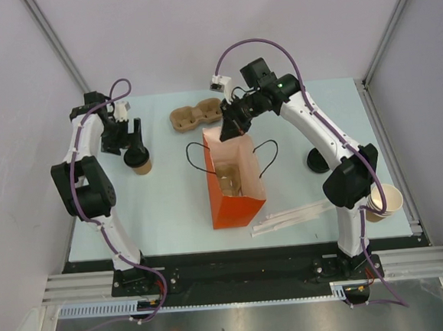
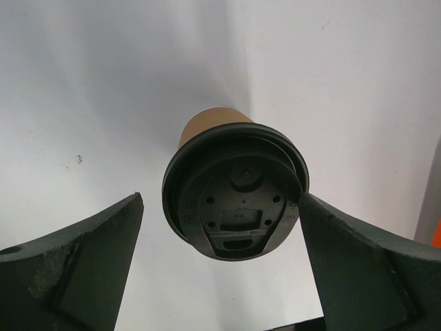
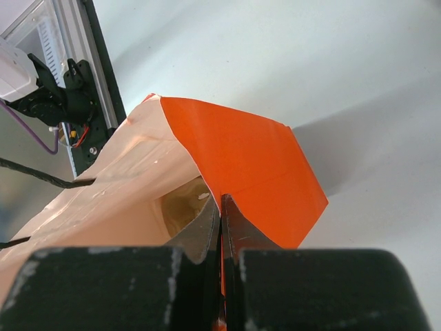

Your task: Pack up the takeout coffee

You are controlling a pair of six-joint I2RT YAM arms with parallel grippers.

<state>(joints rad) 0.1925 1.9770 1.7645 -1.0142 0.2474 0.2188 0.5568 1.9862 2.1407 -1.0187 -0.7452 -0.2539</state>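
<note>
Left wrist view: my left jaws apart, flanking the takeout coffee. Right wrist view: right jaws clamped on the orange bag at its rim. Top view, upper centre: cardboard tray.

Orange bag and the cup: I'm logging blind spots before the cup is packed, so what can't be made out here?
Bag contents: top external shows something tan inside the orange bag, too small and shadowed to name; in right wrist, the right gripper, shut on the rim, covers most of it.
Takeout coffee: in left wrist its lid hides the base; whether the left gripper touches it is unclear.
</note>
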